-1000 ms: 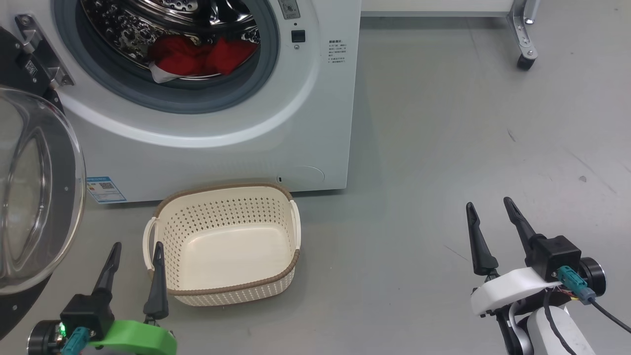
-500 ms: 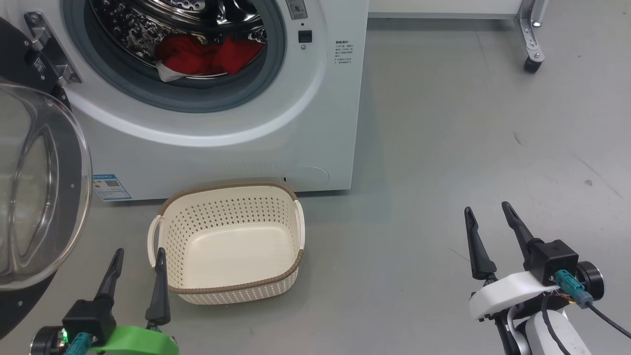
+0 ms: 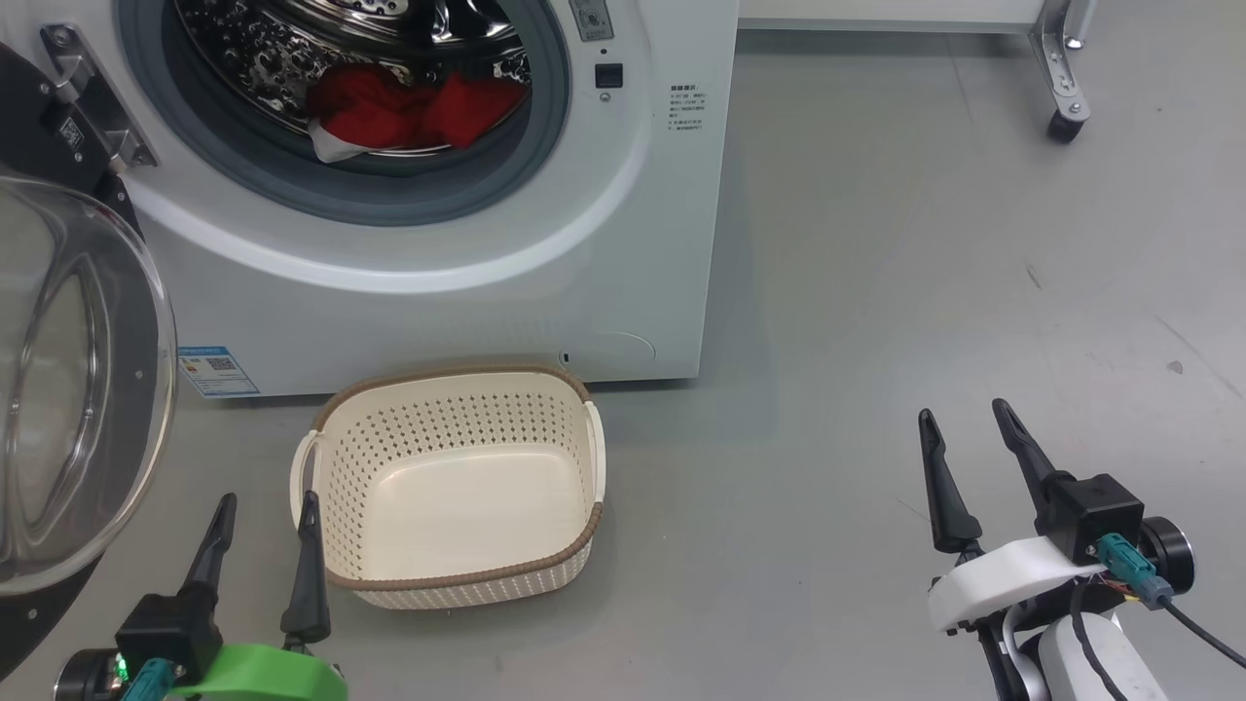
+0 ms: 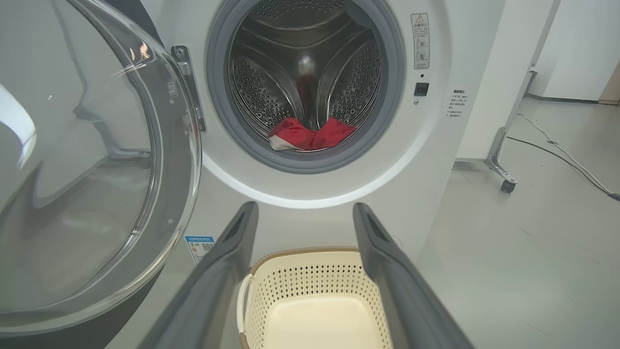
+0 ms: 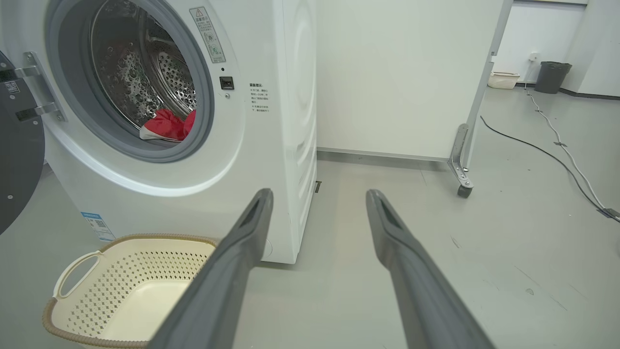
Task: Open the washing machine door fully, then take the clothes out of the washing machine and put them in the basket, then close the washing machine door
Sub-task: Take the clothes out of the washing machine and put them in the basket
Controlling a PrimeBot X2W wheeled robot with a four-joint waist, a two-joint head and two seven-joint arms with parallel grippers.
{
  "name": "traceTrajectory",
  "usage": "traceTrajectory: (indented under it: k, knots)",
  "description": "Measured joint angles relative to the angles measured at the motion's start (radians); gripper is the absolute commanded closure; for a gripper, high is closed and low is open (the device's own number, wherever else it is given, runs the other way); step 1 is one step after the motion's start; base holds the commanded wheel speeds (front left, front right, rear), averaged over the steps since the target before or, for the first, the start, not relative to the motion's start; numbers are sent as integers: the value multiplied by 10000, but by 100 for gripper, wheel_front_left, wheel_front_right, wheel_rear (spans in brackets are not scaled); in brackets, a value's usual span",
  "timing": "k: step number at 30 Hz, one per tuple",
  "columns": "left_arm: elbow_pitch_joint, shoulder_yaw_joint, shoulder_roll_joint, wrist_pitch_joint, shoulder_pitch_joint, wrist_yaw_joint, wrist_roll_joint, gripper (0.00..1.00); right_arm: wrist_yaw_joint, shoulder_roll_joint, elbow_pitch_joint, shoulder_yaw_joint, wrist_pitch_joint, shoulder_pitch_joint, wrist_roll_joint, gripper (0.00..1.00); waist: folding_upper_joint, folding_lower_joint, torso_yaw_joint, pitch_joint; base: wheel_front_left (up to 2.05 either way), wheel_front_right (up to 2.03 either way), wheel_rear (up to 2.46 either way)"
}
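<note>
Two claws in play, both spread apart with nothing between the fingers, so here's the rundown from the left.

Far left is the washing machine door [image 3: 68, 389], swung wide open on its hinge. Its clear glass bowl bulges out and the black rim runs round it. Just right of that, low down, the left claw [image 3: 270, 498] hangs over the floor [image 3: 857, 292] with its fingers pointing up the head view. One fingertip lines up with the left handle of the basket [image 3: 448, 428], and I can't tell if it's touching.

The basket sits on the floor right in front of the washing machine [image 3: 438, 312], just off its bottom edge, upright, cream bottom showing. There's a small blue label [image 3: 219, 370] on the lower left of the white front.

Up inside the opening, past the grey rubber ring [image 3: 545, 146], the clothes [image 3: 409, 107] are a red bundle with a bit of white. They're lying at the bottom of the steel drum [image 3: 253, 54], close to the front lip.

Over on the right, the right claw [image 3: 962, 411] is well apart from the basket and the machine, over bare floor, fingers wide. Top right corner has a metal leg with a caster wheel [image 3: 1061, 127].
</note>
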Motion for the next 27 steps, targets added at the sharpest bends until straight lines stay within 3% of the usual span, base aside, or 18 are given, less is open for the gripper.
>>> traceTrajectory:
  k: [27]
  knots:
    - [-249, 79, 0, 0, -13, 215, 40, 0, 4, 19, -31, -36, 0, -4, -2, 0, 0, 0, 157, 317, 105, -105, 0]
